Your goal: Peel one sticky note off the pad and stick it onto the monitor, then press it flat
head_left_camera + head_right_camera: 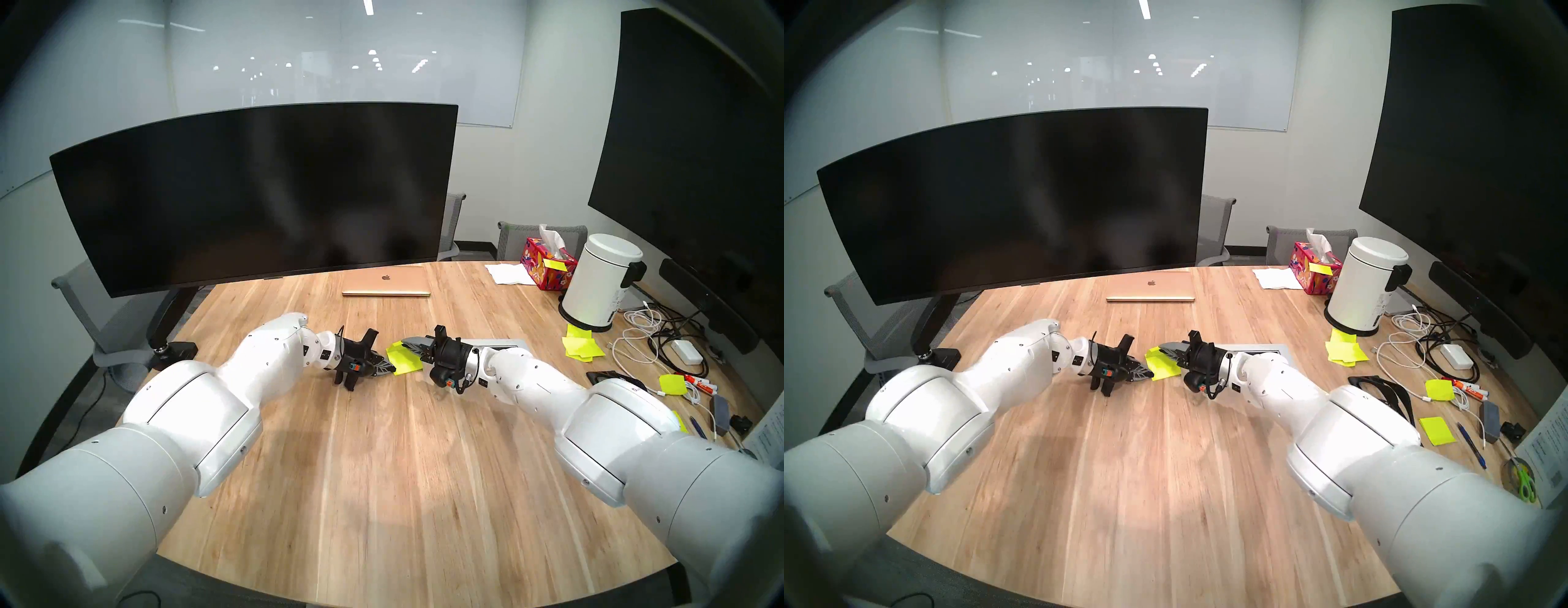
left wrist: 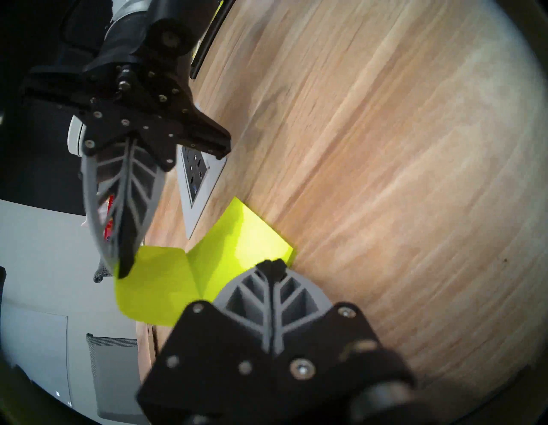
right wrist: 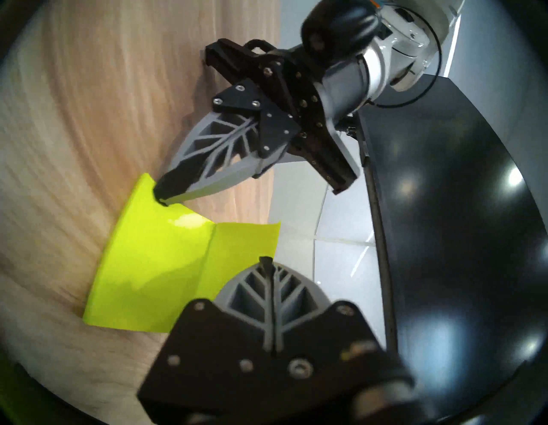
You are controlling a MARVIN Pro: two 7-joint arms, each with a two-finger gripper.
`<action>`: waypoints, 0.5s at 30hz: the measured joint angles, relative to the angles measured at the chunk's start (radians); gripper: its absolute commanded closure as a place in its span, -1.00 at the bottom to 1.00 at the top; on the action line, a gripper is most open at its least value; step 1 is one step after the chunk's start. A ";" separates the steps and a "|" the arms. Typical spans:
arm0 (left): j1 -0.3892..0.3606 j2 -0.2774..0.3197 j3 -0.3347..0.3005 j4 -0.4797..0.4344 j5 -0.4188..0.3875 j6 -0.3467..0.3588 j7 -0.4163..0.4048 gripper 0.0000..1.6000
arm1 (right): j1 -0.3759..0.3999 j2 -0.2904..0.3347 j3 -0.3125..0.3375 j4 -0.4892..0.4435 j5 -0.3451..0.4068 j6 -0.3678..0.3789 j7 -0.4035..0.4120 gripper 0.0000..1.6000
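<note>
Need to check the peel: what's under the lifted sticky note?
The right gripper lifts the sticky note; under it lies the pad, joined at the fold. The table beneath the pad is covered.

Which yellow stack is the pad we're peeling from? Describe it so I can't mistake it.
On the wooden table, look in front of the curved monitor, between the two grippers. The pad lies flat there, its top sheet lifted by the right gripper, unlike the loose notes near the white bin.

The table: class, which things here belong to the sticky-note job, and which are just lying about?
Job: sticky note, pad, monitor, left gripper, right gripper.
Lying about: laptop, tissue box, white bin, loose notes, cables.
</note>
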 measured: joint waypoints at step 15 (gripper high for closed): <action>0.010 -0.020 -0.053 0.046 -0.048 0.000 0.052 1.00 | -0.002 0.129 0.012 -0.186 -0.025 0.008 -0.186 1.00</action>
